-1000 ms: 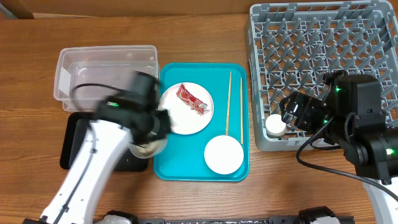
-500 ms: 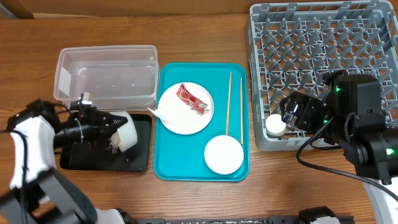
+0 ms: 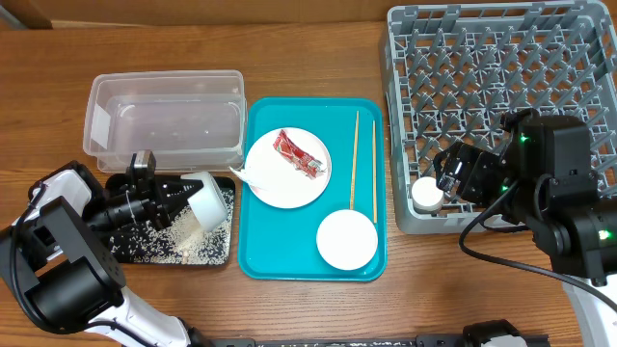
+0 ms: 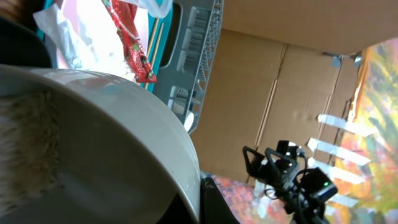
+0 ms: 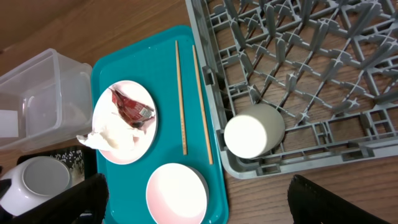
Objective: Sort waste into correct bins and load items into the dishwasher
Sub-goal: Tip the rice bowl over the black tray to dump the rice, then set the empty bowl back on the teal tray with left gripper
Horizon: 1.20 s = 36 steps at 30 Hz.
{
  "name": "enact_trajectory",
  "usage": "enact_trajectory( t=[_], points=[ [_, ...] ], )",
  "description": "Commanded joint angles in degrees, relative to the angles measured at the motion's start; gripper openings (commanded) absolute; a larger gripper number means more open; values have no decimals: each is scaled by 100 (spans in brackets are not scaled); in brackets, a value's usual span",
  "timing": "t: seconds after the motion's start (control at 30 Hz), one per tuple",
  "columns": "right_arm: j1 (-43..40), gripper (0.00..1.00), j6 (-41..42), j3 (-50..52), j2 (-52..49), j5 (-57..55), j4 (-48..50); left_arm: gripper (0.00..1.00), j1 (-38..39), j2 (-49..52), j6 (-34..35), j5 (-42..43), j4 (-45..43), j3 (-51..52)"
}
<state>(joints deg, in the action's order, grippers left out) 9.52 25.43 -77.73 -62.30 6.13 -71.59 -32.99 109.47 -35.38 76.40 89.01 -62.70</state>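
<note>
Left gripper (image 3: 185,188) gripped tilted round grey-white bowl (image 3: 205,200), contact hidden, front-left corner | loose white rice grains (image 3: 179,243) lay on shallow black rectangular tray (image 3: 128,251) | right gripper (image 5: 198,184) gaped wide, empty, by right edge

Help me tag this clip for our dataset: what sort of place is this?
Likely a robotics lab bench staged as a dish-clearing station: a grey dish rack and a teal tray on a wooden table, with cardboard sheets nearby.

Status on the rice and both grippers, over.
Left gripper shut on grey-white bowl, tipped over black tray; rice scattered in it. Right gripper open at dish rack corner. Nothing seen in the way.
</note>
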Motion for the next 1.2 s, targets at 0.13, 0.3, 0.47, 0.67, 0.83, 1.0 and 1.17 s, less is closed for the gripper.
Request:
enact_trajectory(
  t=[0.13, 0.3, 0.47, 0.67, 0.83, 1.0, 1.17],
  points=[
    [17, 93, -35, -140, 24, -7, 17, 4, -22, 50, -1272, 363, -94, 13],
    [17, 93, -37, -140, 26, -7, -7, 4, 81, -33, -2120, 693, 743, 17],
    [17, 93, -37, -140, 24, -7, -2, 4, 83, -24, -898, 544, 389, 9],
    [17, 93, -35, -140, 26, -4, 35, 4, 116, -11, -1309, 396, 588, -79],
    [17, 93, -35, -140, 26, -4, 20, 4, 105, -50, -765, -2, -52, -131],
    [17, 94, -37, -140, 26, -7, -24, 4, 424, -282, -1294, -111, 798, -203],
    [17, 94, -35, -140, 24, -4, 66, 4, 1191, -1215, -352, -251, 678, -289]
  ],
)
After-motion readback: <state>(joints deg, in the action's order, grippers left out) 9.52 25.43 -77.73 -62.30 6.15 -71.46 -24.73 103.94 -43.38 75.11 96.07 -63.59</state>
